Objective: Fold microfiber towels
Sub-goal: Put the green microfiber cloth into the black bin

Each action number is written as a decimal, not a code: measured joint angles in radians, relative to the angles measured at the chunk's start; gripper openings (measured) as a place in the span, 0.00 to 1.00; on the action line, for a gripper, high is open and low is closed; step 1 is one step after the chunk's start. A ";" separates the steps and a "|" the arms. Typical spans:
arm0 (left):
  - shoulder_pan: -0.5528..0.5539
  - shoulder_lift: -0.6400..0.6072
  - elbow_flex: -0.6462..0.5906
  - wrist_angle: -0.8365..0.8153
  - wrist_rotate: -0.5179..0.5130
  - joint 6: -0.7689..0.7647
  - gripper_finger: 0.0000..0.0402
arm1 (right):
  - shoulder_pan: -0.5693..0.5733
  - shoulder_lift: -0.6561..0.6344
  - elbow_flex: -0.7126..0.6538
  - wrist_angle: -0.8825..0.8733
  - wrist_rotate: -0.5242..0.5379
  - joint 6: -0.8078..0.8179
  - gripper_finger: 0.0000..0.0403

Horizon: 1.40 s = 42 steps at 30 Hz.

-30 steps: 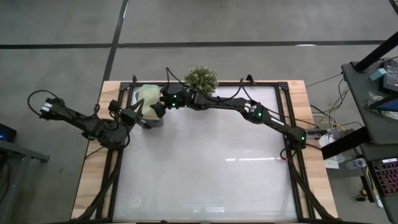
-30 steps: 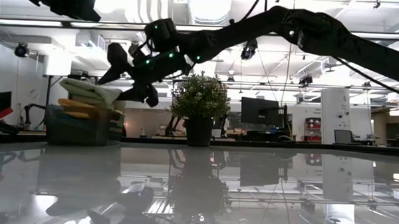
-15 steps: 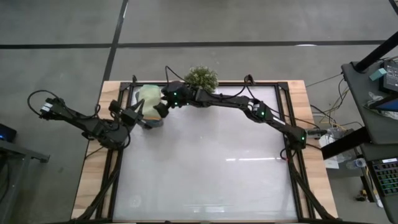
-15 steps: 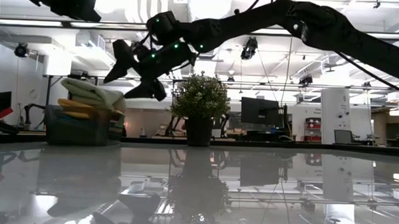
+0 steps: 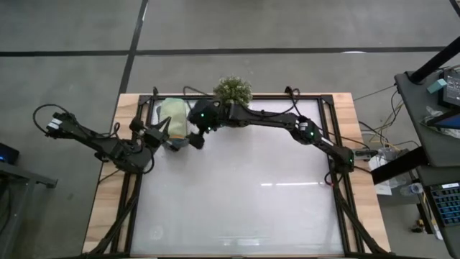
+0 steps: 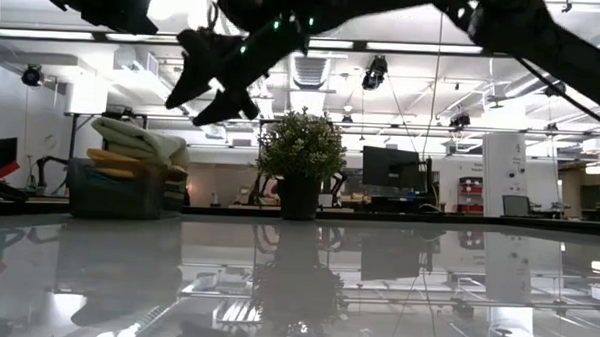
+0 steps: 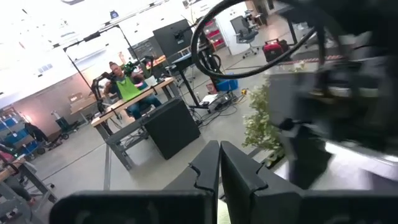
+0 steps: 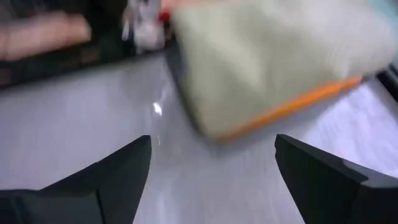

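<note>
A stack of folded microfiber towels lies in the dark grey tray [image 6: 109,200] at the table's far left. A pale sage-green towel [image 5: 172,114] is on top [image 6: 136,138], and an orange one [image 6: 115,158] shows under it. In the right wrist view the sage towel [image 8: 261,56] has the orange edge [image 8: 298,99] beneath it. My right gripper [image 6: 205,83] hangs open and empty above the stack, to its right [image 5: 195,137]. My left gripper [image 5: 159,128] is shut and empty beside the tray's near left side; its fingers [image 7: 219,163] point level into the room.
A small bushy green plant [image 5: 233,91] in a dark pot [image 6: 299,198] stands at the far edge, right of the tray. The glossy white tabletop [image 5: 244,194] spreads toward the near and right edges. People sit at desks in the room beyond [image 7: 127,84].
My right gripper has risen from the top of the towel stack and drawn back toward the table's right and near side, staying open. The towels have stayed in the tray.
</note>
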 joint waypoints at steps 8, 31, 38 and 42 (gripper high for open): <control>0.000 0.075 0.012 0.052 0.012 0.001 0.00 | 0.086 -0.119 -0.050 -0.362 0.204 -0.097 0.81; 0.059 0.141 0.020 0.134 0.161 -0.072 0.00 | 0.248 -0.856 -1.295 0.454 0.286 -0.130 0.81; 0.265 0.224 0.030 0.133 0.173 -0.261 0.00 | 0.255 -0.987 -1.437 0.539 0.286 -0.140 0.81; 0.433 0.252 0.038 0.132 0.316 -0.271 0.00 | 0.256 -1.033 -1.465 0.542 0.286 -0.149 0.81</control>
